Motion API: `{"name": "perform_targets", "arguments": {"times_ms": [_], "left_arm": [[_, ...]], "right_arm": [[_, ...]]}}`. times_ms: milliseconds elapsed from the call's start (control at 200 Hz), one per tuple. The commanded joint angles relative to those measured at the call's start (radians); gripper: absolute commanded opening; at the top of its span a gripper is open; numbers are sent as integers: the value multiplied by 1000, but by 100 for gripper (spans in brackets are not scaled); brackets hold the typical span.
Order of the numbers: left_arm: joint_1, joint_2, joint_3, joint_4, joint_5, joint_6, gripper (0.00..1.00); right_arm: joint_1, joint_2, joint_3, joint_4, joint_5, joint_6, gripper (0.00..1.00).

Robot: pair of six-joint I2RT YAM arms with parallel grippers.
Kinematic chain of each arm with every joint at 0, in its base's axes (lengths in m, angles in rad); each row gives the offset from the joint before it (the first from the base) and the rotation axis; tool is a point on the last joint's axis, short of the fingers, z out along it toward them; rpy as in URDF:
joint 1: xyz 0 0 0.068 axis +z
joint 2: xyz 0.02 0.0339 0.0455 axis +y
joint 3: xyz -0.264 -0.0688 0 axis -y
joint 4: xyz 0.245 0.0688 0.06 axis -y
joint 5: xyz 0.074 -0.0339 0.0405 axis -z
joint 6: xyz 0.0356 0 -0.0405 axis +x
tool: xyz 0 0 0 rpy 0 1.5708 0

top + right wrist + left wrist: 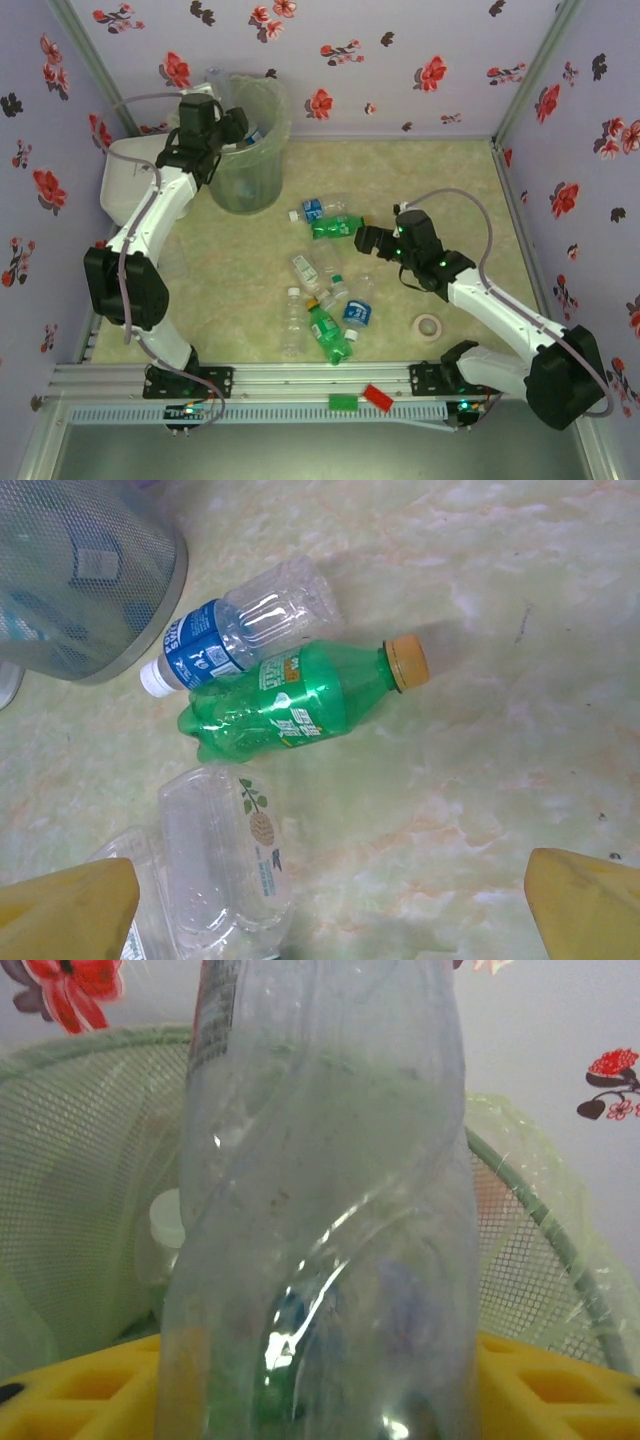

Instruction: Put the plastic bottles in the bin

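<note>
My left gripper [235, 125] hangs over the rim of the bin [248, 150], a grey-green mesh bucket lined with a clear bag. A crumpled clear bottle [320, 1190] stands upright between its yellow fingers [70, 1380], with the bin's rim [80, 1045] behind; whether they still grip it is unclear. My right gripper [365, 238] is open and empty above the table, next to a green bottle [300, 705] with an orange cap. A blue-labelled bottle [235, 635] and a clear bottle [225, 870] lie beside it. Several more bottles [328, 333] lie nearer the front.
A tape roll [429, 326] lies at the front right. A white box [125, 180] stands left of the bin. A red block [378, 397] and a green block [343, 402] sit on the front rail. Flowered walls close in three sides.
</note>
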Motion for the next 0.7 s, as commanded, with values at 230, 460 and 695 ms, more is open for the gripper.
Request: {"name": "perform_targets", "arguments": {"times_ms": [230,460,695], "left_arm": [[-1,-32,89,-41,69,-21,100],[-15,-132,45,-12,109,-23,100],[-63,-322,-171,91,185,-38,100]], "right_arm": [[2,-10,-77,-15,33,70,100],[2,21,-71,6,51,66,100],[2,163,-8,64,-5,82,100]]}}
